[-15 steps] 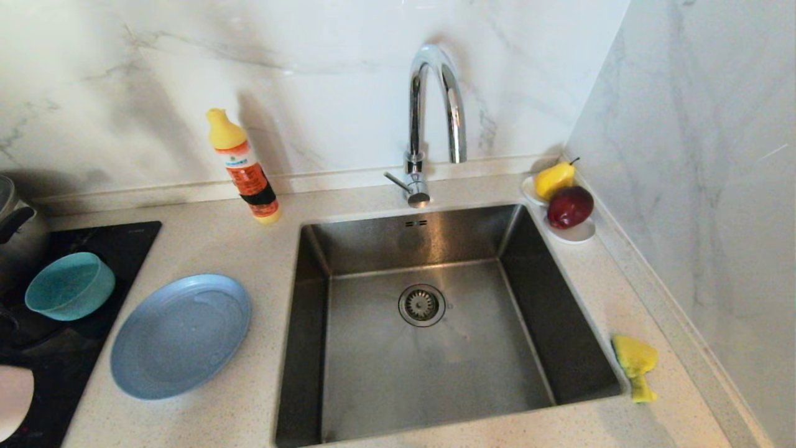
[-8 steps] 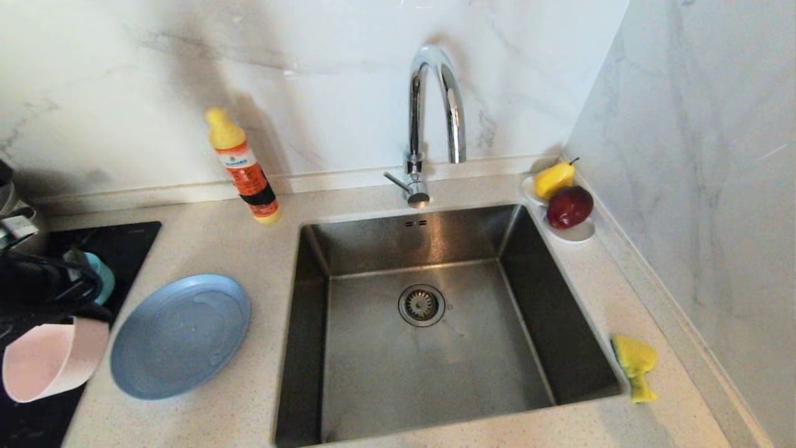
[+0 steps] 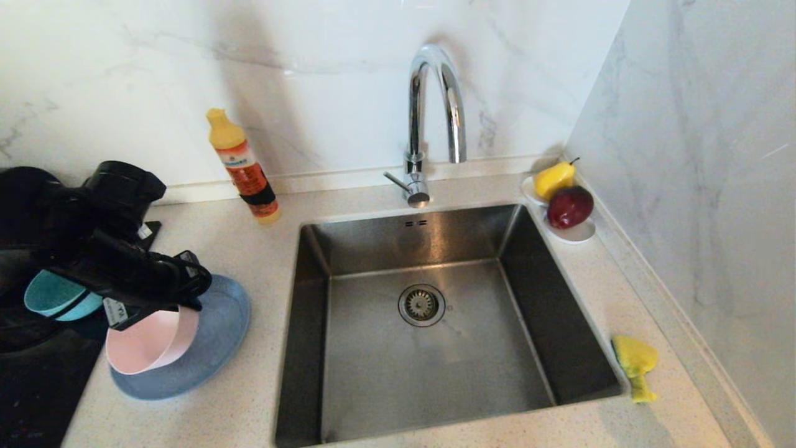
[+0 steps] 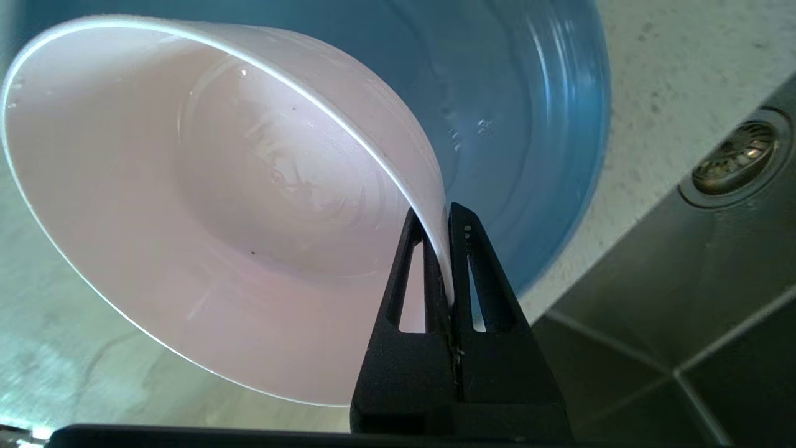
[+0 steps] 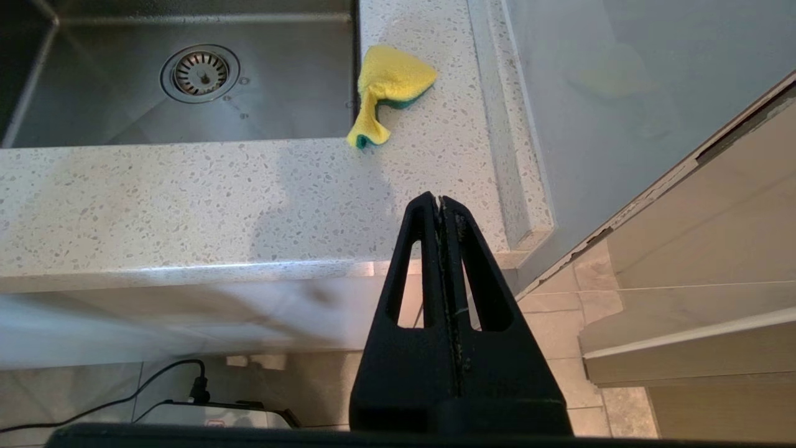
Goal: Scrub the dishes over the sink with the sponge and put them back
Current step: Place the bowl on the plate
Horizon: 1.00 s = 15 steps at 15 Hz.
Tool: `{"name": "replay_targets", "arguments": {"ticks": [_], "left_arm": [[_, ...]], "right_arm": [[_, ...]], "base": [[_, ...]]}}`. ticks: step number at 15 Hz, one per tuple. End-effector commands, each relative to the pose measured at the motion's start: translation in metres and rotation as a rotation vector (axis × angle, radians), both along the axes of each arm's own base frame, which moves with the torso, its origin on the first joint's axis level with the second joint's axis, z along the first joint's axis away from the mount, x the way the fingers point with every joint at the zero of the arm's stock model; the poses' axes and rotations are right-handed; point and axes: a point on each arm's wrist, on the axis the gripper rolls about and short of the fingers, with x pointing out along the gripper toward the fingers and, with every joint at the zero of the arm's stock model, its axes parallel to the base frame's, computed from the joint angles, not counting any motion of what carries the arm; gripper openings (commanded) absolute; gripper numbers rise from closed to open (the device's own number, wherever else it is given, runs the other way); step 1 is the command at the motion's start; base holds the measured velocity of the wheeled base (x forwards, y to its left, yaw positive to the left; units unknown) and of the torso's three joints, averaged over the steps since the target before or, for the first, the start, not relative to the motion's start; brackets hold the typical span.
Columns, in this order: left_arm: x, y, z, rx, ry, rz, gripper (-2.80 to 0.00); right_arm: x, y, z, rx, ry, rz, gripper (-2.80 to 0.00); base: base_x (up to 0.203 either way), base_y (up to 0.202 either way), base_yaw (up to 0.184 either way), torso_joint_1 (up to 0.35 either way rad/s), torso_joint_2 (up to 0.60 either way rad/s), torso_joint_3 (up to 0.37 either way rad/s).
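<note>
My left gripper (image 3: pixel 186 298) (image 4: pixel 438 218) is shut on the rim of the pale pink bowl (image 3: pixel 149 342) (image 4: pixel 205 211), holding it tilted above the blue-grey plate (image 3: pixel 221 330) (image 4: pixel 528 112) on the counter left of the sink (image 3: pixel 429 373). The teal bowl (image 3: pixel 53 297) sits partly hidden behind my left arm. At the sink's right edge lies the yellow sponge (image 3: pixel 634 361) (image 5: pixel 388 84), its green face partly showing. My right gripper (image 5: pixel 440 202) is shut and empty, parked above the level of the counter's front edge, out of the head view.
An orange detergent bottle (image 3: pixel 242 165) leans by the back wall. The chrome tap (image 3: pixel 432 118) arches over the sink. A white dish with a pear (image 3: pixel 553 179) and apple (image 3: pixel 569 206) sits in the right back corner. A black hob (image 3: pixel 37 386) lies far left.
My left arm has swung right from the frame's left edge, carrying the pink bowl from over the hob to above the blue-grey plate.
</note>
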Motion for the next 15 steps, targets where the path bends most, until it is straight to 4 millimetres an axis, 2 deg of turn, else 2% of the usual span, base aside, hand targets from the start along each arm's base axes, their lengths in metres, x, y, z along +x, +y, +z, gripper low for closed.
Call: {"name": "replay_targets", "arguments": {"ticks": [1, 5, 8, 9, 15], "left_arm": [[0.014, 0.000, -0.017, -0.003, 0.048, 0.001, -2.80], [0.025, 0.000, -0.015, 0.003, 0.015, 0.007, -2.80], [0.026, 0.000, -0.015, 0.003, 0.016, 0.008, -2.80], [0.025, 0.000, -0.014, 0.000, 0.011, 0.008, 0.00], [0.022, 0.000, 0.004, -0.017, -0.051, 0.023, 0.00]], "right_arm": [[0.000, 0.000, 0.000, -0.001, 0.002, 0.000, -2.80], [0.000, 0.000, 0.000, -0.001, 0.002, 0.000, -2.80], [0.000, 0.000, 0.000, -0.001, 0.002, 0.000, -2.80], [0.000, 0.000, 0.000, -0.001, 0.002, 0.000, -2.80], [0.000, 0.000, 0.000, -0.001, 0.002, 0.000, -2.80]], "base": [[0.000, 0.000, 0.000, 0.000, 0.00, 0.000], [0.000, 0.000, 0.000, 0.000, 0.00, 0.000], [0.000, 0.000, 0.000, 0.000, 0.00, 0.000], [0.000, 0.000, 0.000, 0.000, 0.00, 0.000], [0.000, 0.000, 0.000, 0.000, 0.00, 0.000]]}}
